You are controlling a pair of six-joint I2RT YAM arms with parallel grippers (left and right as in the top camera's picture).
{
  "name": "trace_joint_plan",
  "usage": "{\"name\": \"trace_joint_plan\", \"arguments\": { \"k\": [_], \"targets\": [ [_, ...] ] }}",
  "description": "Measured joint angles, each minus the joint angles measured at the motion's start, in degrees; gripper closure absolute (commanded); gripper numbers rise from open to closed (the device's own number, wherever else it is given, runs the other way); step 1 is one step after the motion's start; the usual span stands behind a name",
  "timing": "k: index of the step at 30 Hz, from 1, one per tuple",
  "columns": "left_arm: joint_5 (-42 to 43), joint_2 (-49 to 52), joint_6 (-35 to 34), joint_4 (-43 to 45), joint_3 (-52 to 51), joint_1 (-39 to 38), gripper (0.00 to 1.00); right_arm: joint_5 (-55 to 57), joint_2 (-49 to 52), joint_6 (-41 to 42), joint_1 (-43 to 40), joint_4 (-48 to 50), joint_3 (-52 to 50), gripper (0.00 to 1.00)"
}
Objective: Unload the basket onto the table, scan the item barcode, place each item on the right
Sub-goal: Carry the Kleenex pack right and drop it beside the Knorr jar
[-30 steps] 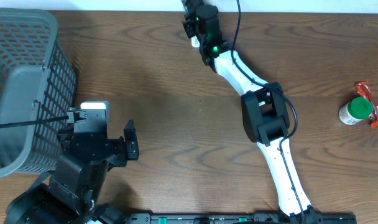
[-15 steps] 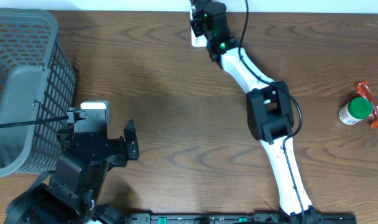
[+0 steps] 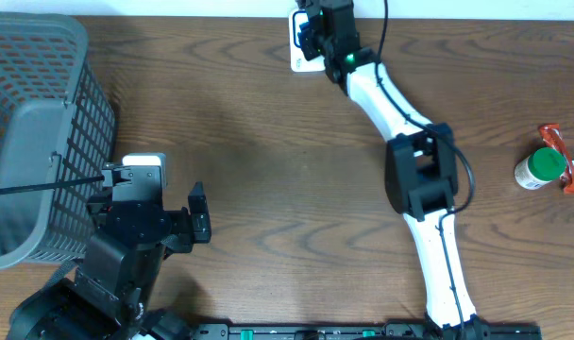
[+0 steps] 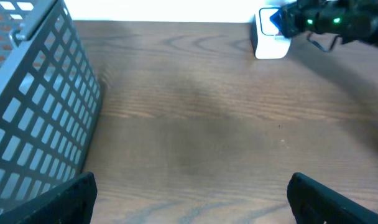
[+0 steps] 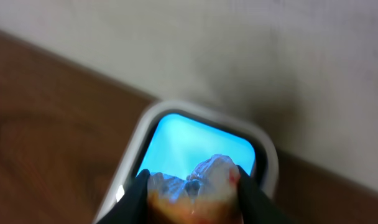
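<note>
While it grips a packet (image 5: 204,173), the right hand (image 5: 192,198) reached the scanner (image 5: 176,138).

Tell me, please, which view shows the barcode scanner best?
Right wrist: the barcode scanner is close up, blue window lit behind the wrapped item the right gripper holds. Overhead shows only its white edge; left wrist shows it small, distant.

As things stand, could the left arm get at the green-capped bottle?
Probably not: the green-capped bottle stands at the far right, the left gripper far left beside the basket, and the right arm lies between them.
</note>
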Motion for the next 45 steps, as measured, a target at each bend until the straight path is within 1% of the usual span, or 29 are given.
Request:
{"name": "trace_joint_plan", "arguments": {
  "k": [1, 2, 4, 6, 7, 8, 11, 14, 16, 22, 28, 29, 30, 31, 32, 33, 35, 37, 42, 45],
  "targets": [
    [0.0, 0.0, 0.0, 0.0, 0.0, 0.0, 0.02, 0.5, -1.9, 0.3, -0.2, -5.7, -0.3, 0.99],
    [0.0, 0.0, 0.0, -0.1, 0.0, 0.0, 0.02, 0.7, -3.1, 0.4, -0.3, -8.3, -0.4, 0.98],
    [0.0, 0.0, 0.0, 0.0, 0.0, 0.0, 0.02, 3.0, -6.8, 0.8, -0.9, -17.0, -0.5, 0.98],
    [0.0, 0.0, 0.0, 0.0, 0.0, 0.0, 0.02, 7.2, -10.9, 1.0, -1.9, -24.2, -0.5, 0.99],
    [0.0, 0.0, 0.0, 0.0, 0.0, 0.0, 0.02, 11.8, -14.4, 1.0, -3.4, -28.9, -0.5, 0.98],
    [0.0, 0.0, 0.0, 0.0, 0.0, 0.0, 0.02, 12.6, -15.0, 1.0, -3.6, -29.4, -0.5, 0.98],
    [0.0, 0.0, 0.0, 0.0, 0.0, 0.0, 0.02, 20.2, -18.7, -0.3, -7.6, -36.5, 0.0, 0.98],
    [0.0, 0.0, 0.0, 0.0, 0.0, 0.0, 0.02, 24.5, -18.9, -1.6, -12.6, -42.2, 0.4, 0.99],
    [0.0, 0.0, 0.0, 0.0, 0.0, 0.0, 0.02, 26.3, -17.0, -2.2, -17.0, -44.6, 0.4, 0.98],
    [0.0, 0.0, 0.0, 0.0, 0.0, 0.0, 0.02, 26.8, -9.2, -1.9, -27.3, -45.0, 0.2, 0.99],
    [0.0, 0.0, 0.0, 0.0, 0.0, 0.0, 0.02, 25.7, -4.3, -1.8, -34.1, -45.9, -0.3, 0.98],
    [0.0, 0.0, 0.0, 0.0, 0.0, 0.0, 0.02, 25.6, -4.0, -1.8, -34.7, -46.1, -0.3, 0.91],
    [0.0, 0.0, 0.0, 0.0, 0.0, 0.0, 0.02, 25.6, -4.0, -1.8, -35.2, -46.2, -0.3, 0.80],
    [0.0, 0.0, 0.0, 0.0, 0.0, 0.0, 0.02, 25.5, -4.0, -1.8, -35.6, -46.2, -0.3, 0.77],
    [0.0, 0.0, 0.0, 0.0, 0.0, 0.0, 0.02, 25.6, -4.0, -1.8, -35.8, -46.2, -0.3, 0.79],
    [0.0, 0.0, 0.0, 0.0, 0.0, 0.0, 0.02, 25.7, -4.0, -1.9, -36.1, -46.2, -0.3, 0.78],
    [0.0, 0.0, 0.0, 0.0, 0.0, 0.0, 0.02, 26.1, -4.0, -2.3, -36.4, -46.9, -0.3, 0.44],
    [0.0, 0.0, 0.0, 0.0, 0.0, 0.0, 0.02, 26.5, -4.0, -2.8, -36.5, -47.2, -0.3, 0.01],
    [0.0, 0.0, 0.0, 0.0, 0.0, 0.0, 0.02, 26.6, -6.4, -3.2, -36.8, -47.9, -0.5, 0.01],
    [0.0, 0.0, 0.0, 0.0, 0.0, 0.0, 0.02, 22.7, -11.4, -2.5, -36.8, -47.8, -0.7, 0.01]
  ]
}}
